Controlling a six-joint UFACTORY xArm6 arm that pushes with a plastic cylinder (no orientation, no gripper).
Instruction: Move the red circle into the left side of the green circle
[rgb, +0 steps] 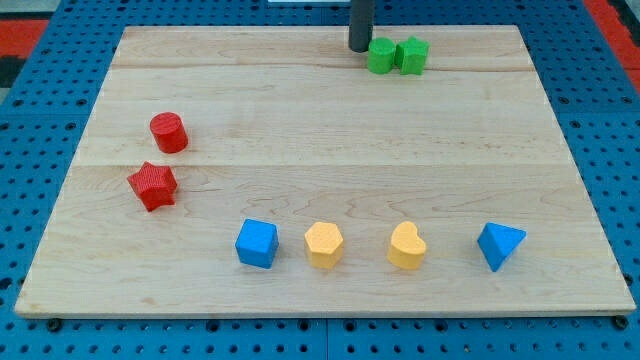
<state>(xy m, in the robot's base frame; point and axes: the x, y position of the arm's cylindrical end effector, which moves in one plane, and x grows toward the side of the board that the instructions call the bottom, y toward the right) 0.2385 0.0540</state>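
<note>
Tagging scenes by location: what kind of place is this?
Probably a robotics lab bench: a wooden board lies on a blue perforated base, with small coloured blocks such as the red circle and green circle, and my tip beside the latter.

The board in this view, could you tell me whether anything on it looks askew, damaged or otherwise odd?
Nothing stands out. The board looks undamaged, and all eight blocks sit flat on it. My tip rests just left of the green circle, which touches the green star; the red circle lies far off at the view's left.
</note>
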